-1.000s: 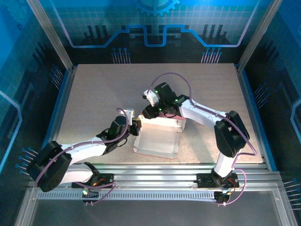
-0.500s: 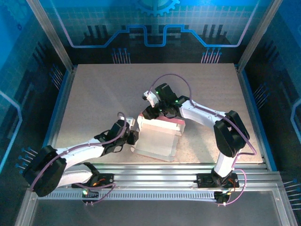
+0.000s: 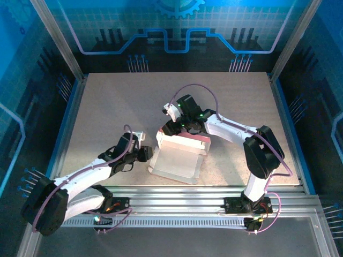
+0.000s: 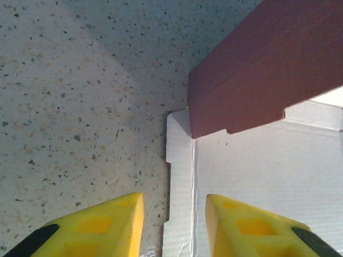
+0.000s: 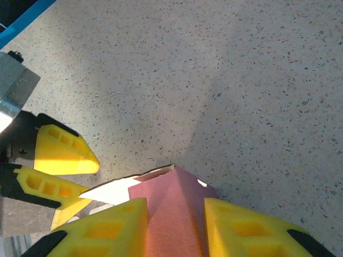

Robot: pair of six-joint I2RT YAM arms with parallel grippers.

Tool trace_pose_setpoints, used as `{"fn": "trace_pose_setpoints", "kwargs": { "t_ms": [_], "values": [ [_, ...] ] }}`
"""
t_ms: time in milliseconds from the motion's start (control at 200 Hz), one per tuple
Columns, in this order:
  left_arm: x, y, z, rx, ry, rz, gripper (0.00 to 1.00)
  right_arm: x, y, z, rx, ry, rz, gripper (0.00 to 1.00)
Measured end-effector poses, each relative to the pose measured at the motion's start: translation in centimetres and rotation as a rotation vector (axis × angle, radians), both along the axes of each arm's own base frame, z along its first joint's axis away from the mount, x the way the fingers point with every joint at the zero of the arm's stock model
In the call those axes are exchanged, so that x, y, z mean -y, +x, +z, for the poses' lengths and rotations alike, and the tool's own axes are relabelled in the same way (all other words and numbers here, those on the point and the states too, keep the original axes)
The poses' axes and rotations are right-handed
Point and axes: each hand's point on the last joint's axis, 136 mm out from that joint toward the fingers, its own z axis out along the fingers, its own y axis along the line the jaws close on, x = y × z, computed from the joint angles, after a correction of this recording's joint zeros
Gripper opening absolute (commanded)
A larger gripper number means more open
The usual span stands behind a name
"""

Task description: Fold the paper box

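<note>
Pink paper box (image 3: 177, 160) wall pinched in right jaws; left jaws apart.

Matt pink cardboard box (image 3: 177, 160), whitish inside; table (image 3: 107, 107) speckled, stone-like, matt; fingers (image 4: 102, 225) yellow matt plastic; rails (image 3: 177, 195) ribbed bare metal

The far half of the table (image 3: 107, 101) lies open — in the middle the paper box (image 3: 177, 160) blocks the way, with the left gripper (image 3: 144, 154) just beside its left edge.
</note>
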Motion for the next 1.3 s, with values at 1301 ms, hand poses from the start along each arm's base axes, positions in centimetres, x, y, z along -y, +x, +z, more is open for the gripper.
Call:
{"fn": "trace_pose_setpoints", "kwargs": {
  "t_ms": [1301],
  "values": [
    [1.2, 2.8, 4.9, 0.121, 0.014, -0.103, 0.43, 0.4, 0.3, -0.2, -0.071, 0.058, 0.014, 0.31]
  ]
}}
